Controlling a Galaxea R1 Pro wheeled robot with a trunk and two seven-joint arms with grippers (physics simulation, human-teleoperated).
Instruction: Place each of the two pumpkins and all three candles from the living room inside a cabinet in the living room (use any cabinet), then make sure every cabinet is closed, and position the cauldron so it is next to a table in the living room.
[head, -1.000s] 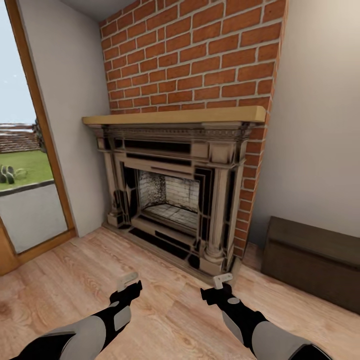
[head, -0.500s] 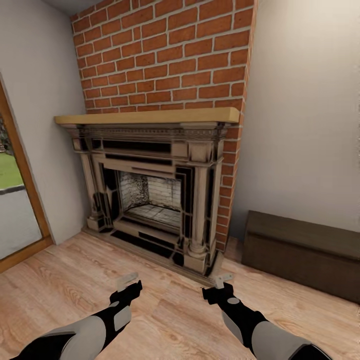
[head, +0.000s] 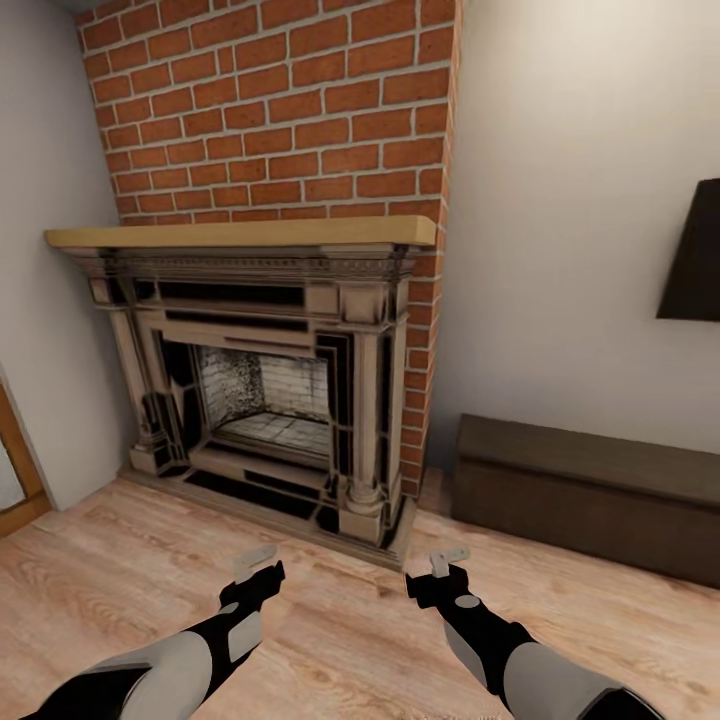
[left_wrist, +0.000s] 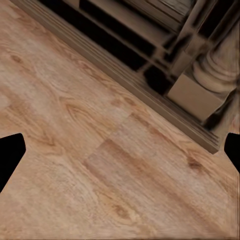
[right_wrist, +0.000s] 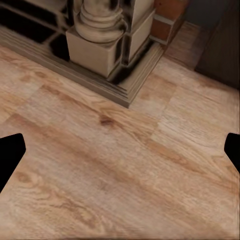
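Two black robot arms reach forward and down over a pale wood-plank floor (head: 150, 560) facing a fireplace (head: 260, 380). The fireplace has a cream and black carved surround, a light wooden mantel shelf (head: 240, 235) across its top, and a red brick chimney breast (head: 270, 110) rising above it. The left gripper (head: 256, 562) and the right gripper (head: 449, 560) hang side by side above the bare floor, just in front of the fireplace hearth, and hold nothing. In each wrist view the dark fingertips sit at the opposite edges of the picture with plain floorboards between them, so both sets of jaws stand wide apart. The left wrist view looks down on the hearth's front step and the square base of a column (left_wrist: 207, 87); the right wrist view shows the same column base (right_wrist: 100, 40) at the hearth's corner.

Beside the fireplace, on the side of the right arm, a long, low dark-brown cabinet (head: 590, 490) stands against the pale wall. Its front looks closed. It lies well beyond the right gripper and off to that gripper's outer side, not between either pair of jaws. A dark flat panel (head: 695, 260) hangs on the wall above the cabinet.
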